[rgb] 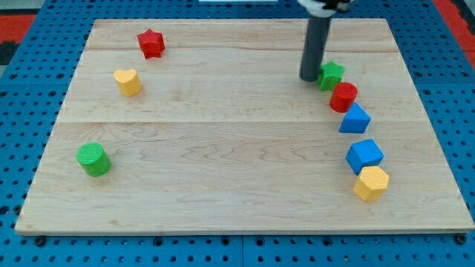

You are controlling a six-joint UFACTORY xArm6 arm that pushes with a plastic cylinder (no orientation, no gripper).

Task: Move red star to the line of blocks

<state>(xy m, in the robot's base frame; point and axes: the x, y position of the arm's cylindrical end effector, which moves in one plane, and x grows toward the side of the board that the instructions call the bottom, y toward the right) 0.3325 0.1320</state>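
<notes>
The red star (pixel 151 43) lies near the view's top left of the wooden board (pixel 223 148). A curved line of blocks runs down the view's right side: a green star (pixel 332 75), a red cylinder (pixel 344 97), a blue triangle-like block (pixel 355 119), a blue cube (pixel 364 156) and a yellow hexagon (pixel 371 183). My tip (pixel 309 77) is at the top of this line, just left of the green star and touching or nearly touching it. It is far to the right of the red star.
A yellow heart-shaped block (pixel 128 81) sits below the red star. A green cylinder (pixel 93 159) sits at the view's lower left. A blue pegboard (pixel 22 89) surrounds the board.
</notes>
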